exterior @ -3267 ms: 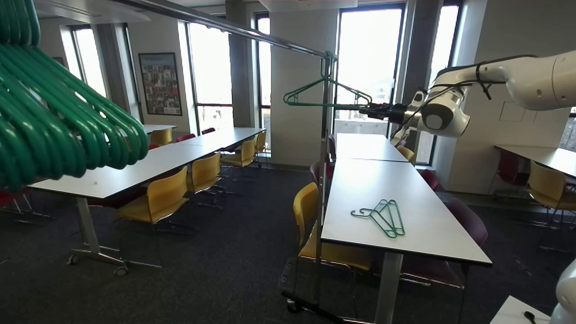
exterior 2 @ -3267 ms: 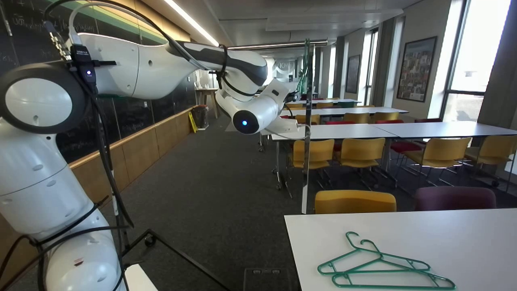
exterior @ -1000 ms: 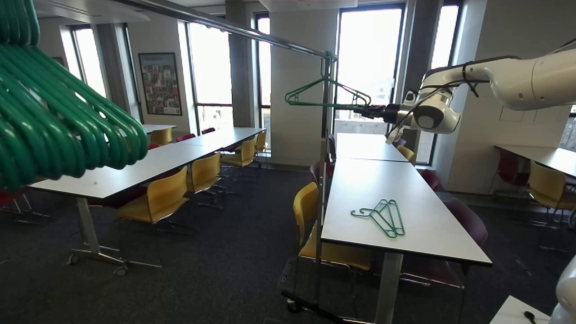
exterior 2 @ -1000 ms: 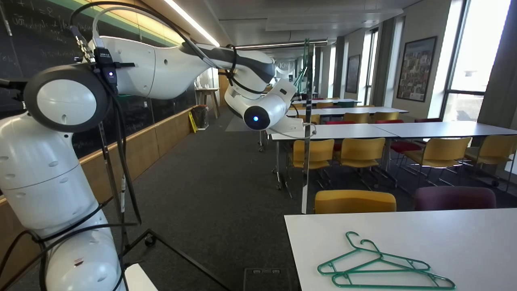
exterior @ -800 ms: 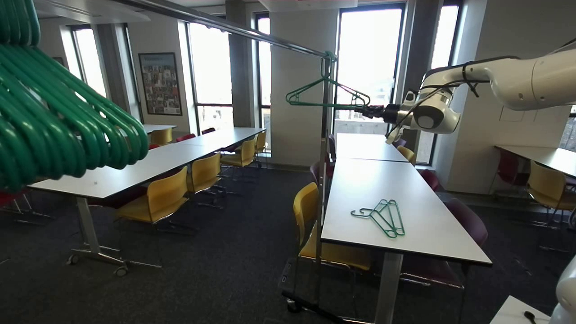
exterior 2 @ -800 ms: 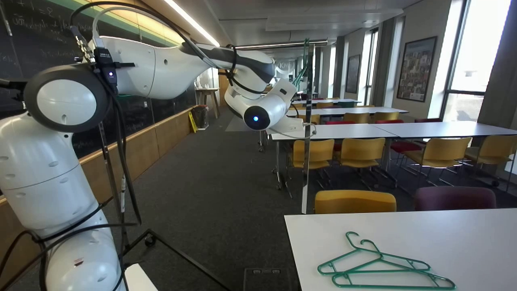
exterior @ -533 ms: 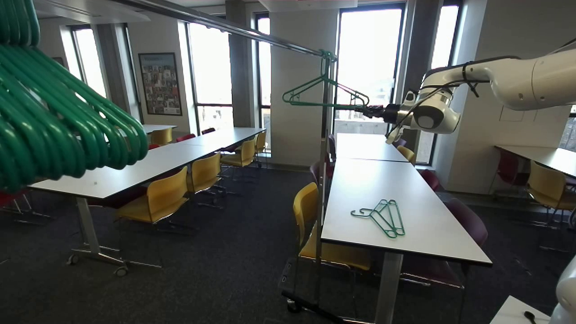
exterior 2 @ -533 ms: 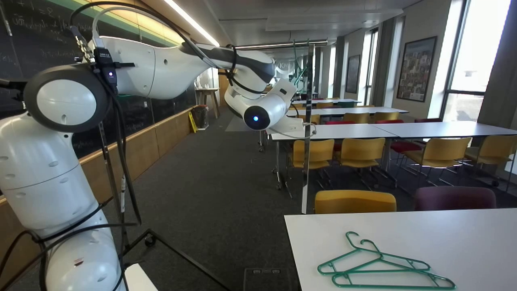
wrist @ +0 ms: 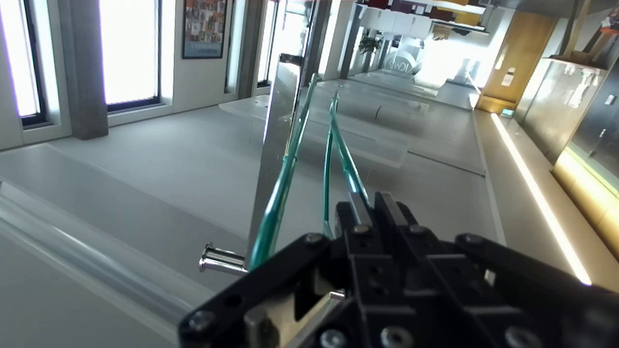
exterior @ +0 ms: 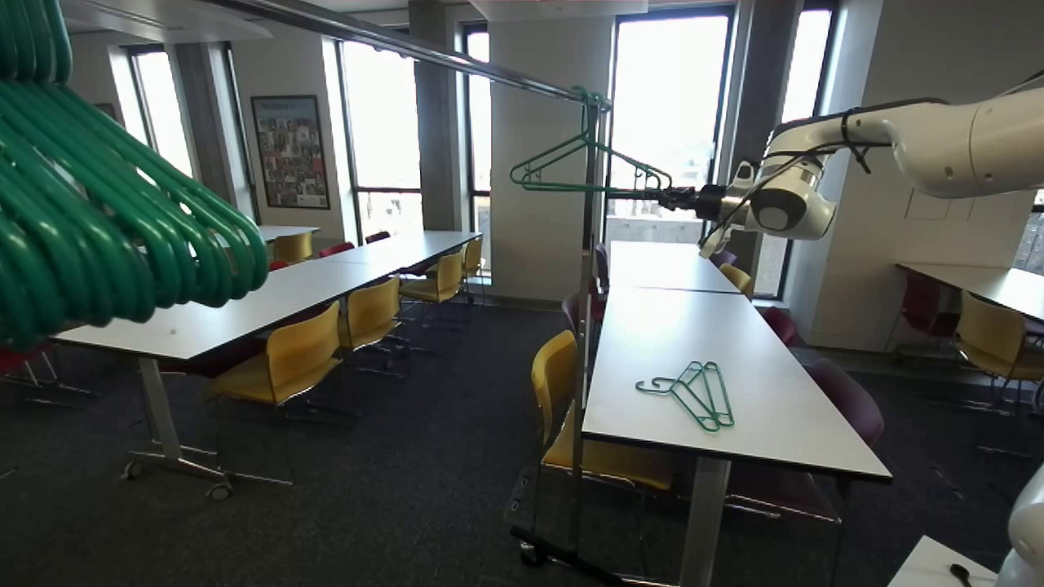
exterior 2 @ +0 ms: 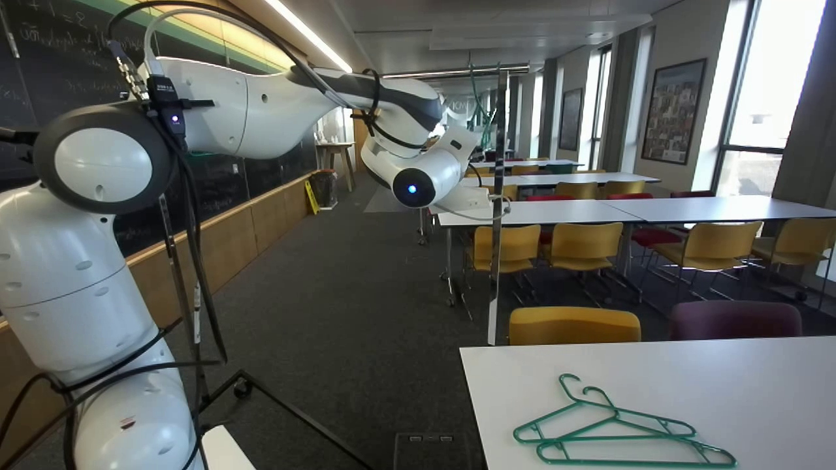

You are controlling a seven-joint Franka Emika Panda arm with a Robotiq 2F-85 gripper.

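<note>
White counter [exterior: 669, 326], rectangular, running lengthwise toward the tall windows [exterior: 673, 114]. Metal clothes rack [exterior: 457, 59], made up of a long horizontal rail and an upright post, the post standing just beside the counter's edge. White robot arm [exterior 2: 219, 104], reaching across at roughly rail height toward the upper part of the post. Yellow chair [exterior 2: 575, 325] and purple chair [exterior 2: 736, 321], side by side along one edge of the counter. Packed bunch of green hangers [exterior: 122, 220], filling the upper left of an exterior view. Gripped hanger [wrist: 349, 168], green, upright in the air near the rail's end; its hook lies at the level of the rail, and whether it bears on it cannot be told. Neighbouring hanger [wrist: 287, 169], also green, just beside the gripped one and nearer the post. Overlapping pair of hangers [exterior 2: 615, 415], green, lying flat on the counter. End effector [wrist: 370, 202], black, its jaws nearly together and clamped on the gripped hanger at the lower corner facing the arm. Small black object [exterior: 960, 574], on a white surface at lower right.
</note>
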